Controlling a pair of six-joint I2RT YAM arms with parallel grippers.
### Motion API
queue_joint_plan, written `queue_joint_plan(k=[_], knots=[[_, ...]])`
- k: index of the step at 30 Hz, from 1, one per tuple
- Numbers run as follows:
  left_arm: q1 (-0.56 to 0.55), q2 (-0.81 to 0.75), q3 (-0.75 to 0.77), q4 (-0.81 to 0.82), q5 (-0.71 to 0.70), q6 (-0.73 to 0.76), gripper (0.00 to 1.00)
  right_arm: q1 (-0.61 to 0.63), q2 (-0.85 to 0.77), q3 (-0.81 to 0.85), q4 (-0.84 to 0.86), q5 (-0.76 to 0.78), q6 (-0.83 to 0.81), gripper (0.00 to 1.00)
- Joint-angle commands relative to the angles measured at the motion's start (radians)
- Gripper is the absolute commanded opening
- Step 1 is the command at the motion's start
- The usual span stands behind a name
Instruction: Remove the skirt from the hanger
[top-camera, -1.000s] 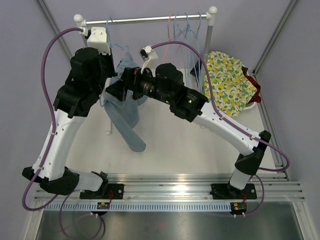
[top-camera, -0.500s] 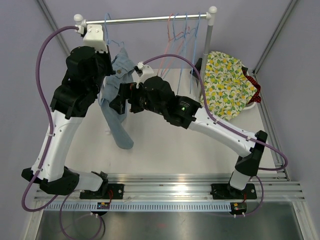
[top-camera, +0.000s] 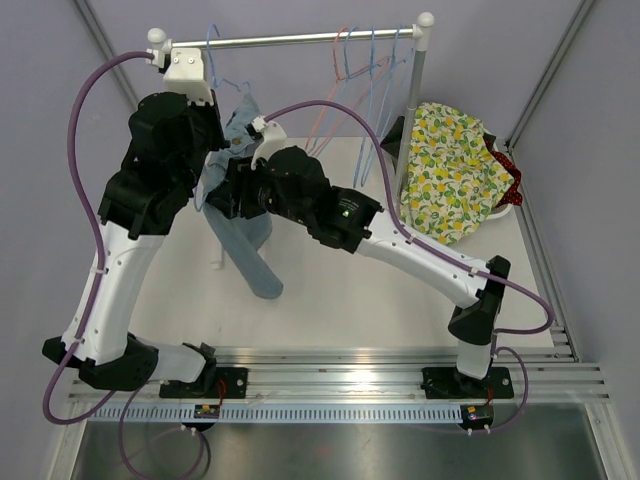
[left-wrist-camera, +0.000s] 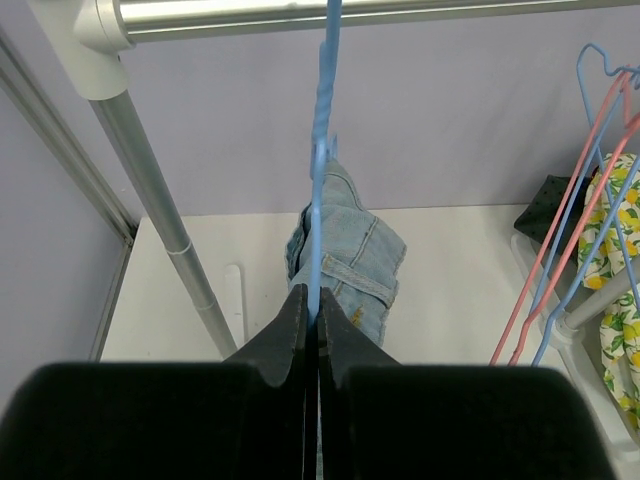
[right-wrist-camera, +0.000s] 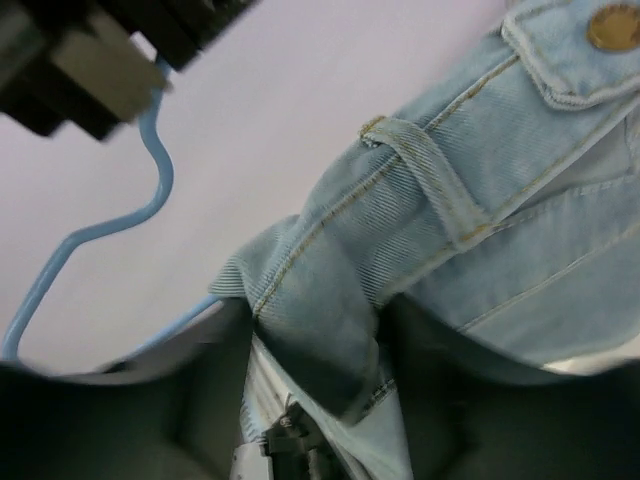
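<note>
A silver metal clothes rail (top-camera: 290, 40) spans the white table's (top-camera: 340, 295) far edge. A blue wire hanger (left-wrist-camera: 321, 120) hangs near its left end, a denim skirt (top-camera: 250, 255) draped below it. Empty pink and blue wire hangers (top-camera: 368, 70) hang near the right end. A lemon-print cloth (top-camera: 455, 170) lies heaped at the far right corner.

The right gripper (right-wrist-camera: 315, 400) shows two blurred grey fingers (right-wrist-camera: 110, 420) standing apart. A fold of the pale denim skirt (right-wrist-camera: 330, 310) fills the gap between them, though whether they pinch it cannot be told. Beyond the fingers and to the right lie a belt loop (right-wrist-camera: 430, 180) and, farther off, a brass button (right-wrist-camera: 612, 25). Left of the fold, the blue hanger (right-wrist-camera: 150, 195) wire curves up to a dark housing (right-wrist-camera: 90, 50).
</note>
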Motion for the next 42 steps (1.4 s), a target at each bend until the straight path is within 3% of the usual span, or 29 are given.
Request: queue_joint_plan(k=[1, 3, 7, 13, 19, 23, 28, 35, 42], knots=[[0.002, -0.052, 0.018, 0.115, -0.007, 0.010, 0.00, 0.007, 0.020, 0.078, 0.062, 0.034, -0.042, 0.48], [0.002, -0.054, 0.018, 0.116, -0.017, 0.024, 0.00, 0.007, 0.016, 0.072, 0.064, 0.037, -0.043, 0.25], [0.002, -0.054, 0.015, 0.115, -0.034, 0.044, 0.00, 0.007, -0.038, 0.017, 0.061, 0.048, -0.050, 0.07], [0.002, -0.070, -0.023, 0.130, -0.053, 0.045, 0.00, 0.007, -0.194, -0.121, 0.038, 0.092, -0.069, 0.06], [0.002, -0.081, -0.054, 0.138, -0.067, 0.076, 0.00, 0.007, -0.337, -0.191, -0.001, 0.100, -0.108, 0.12], [0.002, -0.084, -0.057, 0.130, -0.069, 0.071, 0.00, 0.007, -0.397, -0.208, -0.018, 0.115, -0.112, 0.00], [0.002, -0.074, -0.080, 0.132, -0.109, 0.094, 0.00, 0.006, -0.472, -0.239, -0.019, 0.124, -0.120, 0.00], [0.003, -0.089, -0.160, 0.153, -0.162, 0.102, 0.00, 0.006, -0.650, -0.135, -0.099, 0.236, -0.215, 0.00], [0.005, -0.152, -0.319, 0.198, -0.230, 0.085, 0.00, 0.007, -0.728, 0.057, -0.179, 0.269, -0.292, 0.00]])
